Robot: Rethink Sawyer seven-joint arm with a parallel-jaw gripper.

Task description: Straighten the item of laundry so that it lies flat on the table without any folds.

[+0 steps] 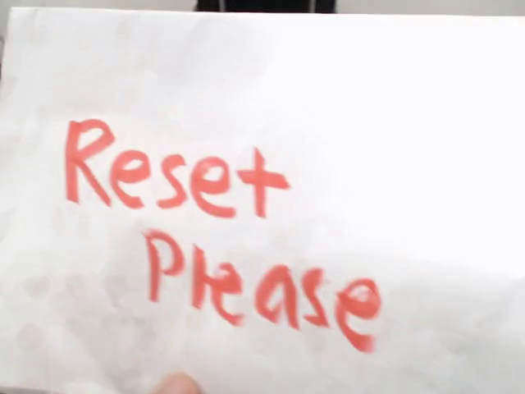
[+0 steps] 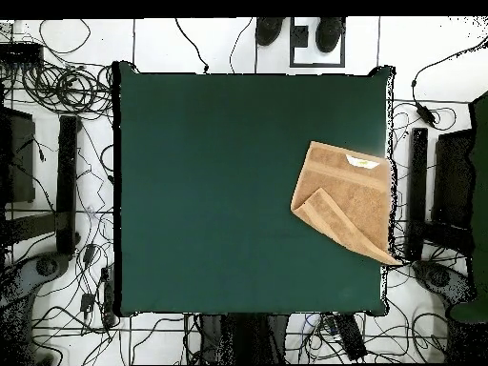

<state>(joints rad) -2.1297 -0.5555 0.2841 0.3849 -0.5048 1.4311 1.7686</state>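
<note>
The orange-tan towel (image 2: pixel 351 191) lies at the right edge of the dark green table (image 2: pixel 210 191) in the overhead view. It lies askew, and its lower left part (image 2: pixel 322 215) is folded over onto itself. Its right side reaches the table's right edge, and its lower corner (image 2: pixel 391 257) pokes past that edge. A small white tag (image 2: pixel 362 160) shows near its top hem. The gripper shows in neither view. The front view shows no towel and no table.
A white paper sheet (image 1: pixel 262 98) with red handwriting "Reset Please" fills the front view, and a fingertip (image 1: pixel 176 384) shows at its bottom edge. In the overhead view, cables (image 2: pixel 67 86) and dark stands (image 2: pixel 67 181) surround the table, and two dark shoe-like shapes (image 2: pixel 272 29) sit at the top.
</note>
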